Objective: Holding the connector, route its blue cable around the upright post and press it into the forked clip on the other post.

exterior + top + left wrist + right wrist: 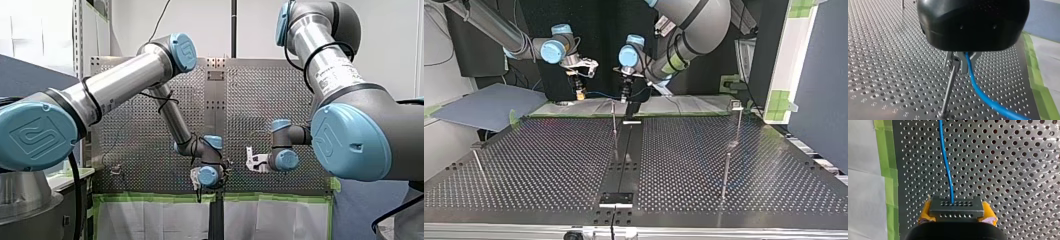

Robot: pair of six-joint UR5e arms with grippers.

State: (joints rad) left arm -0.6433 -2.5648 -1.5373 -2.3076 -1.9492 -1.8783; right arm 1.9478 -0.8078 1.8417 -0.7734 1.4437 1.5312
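Blue cable [946,162] leaves the black connector [956,206], which your right gripper [957,213] clamps between yellow pads [924,212] over the perforated table [1010,170], near its far edge in the top view. Your left gripper [961,63] (metal fingers together) pinches the same cable just beside the top of the upright post [949,92].

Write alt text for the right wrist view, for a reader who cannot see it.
My yellow-padded right claw is shut on a dark rectangular connector dotted with small holes. A thin blue cable leaves the connector's face and runs ahead over the perforated metal table. A strip of green tape edges the table beside the claw.
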